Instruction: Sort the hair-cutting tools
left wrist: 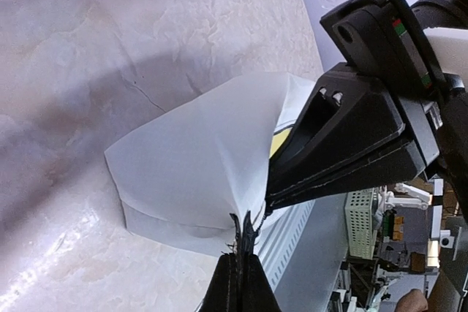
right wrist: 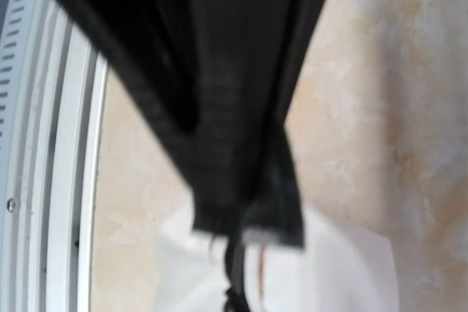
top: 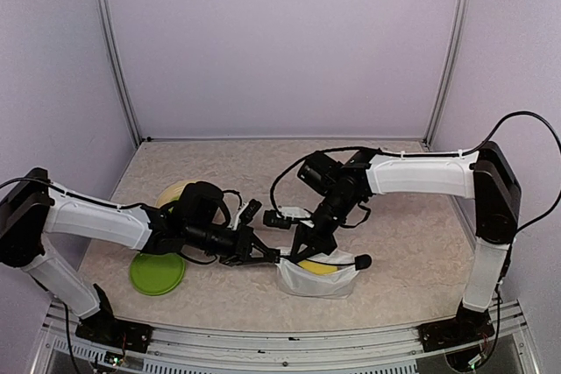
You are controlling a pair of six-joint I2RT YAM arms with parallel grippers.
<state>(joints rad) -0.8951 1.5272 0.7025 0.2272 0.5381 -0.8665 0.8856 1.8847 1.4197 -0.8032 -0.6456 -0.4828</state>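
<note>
Beige table (top: 403, 243): left claw (top: 270, 257) and right claw (top: 301, 254) clamp tight on the rim of the white fabric zip pouch (top: 320, 285); diverging pulls risk slippage.

Top external: fixed, high, behind arm bases (top: 96, 326); faces forward and down over whole beige mottled tabletop (top: 412, 251); far. Left wrist: looks along left gripper (left wrist: 243, 246), very near white soft fabric pouch (left wrist: 190, 173). Right wrist: steeply down along right gripper (right wrist: 245, 231), nearer, blurred. All three share pouch, tabletop.
</note>
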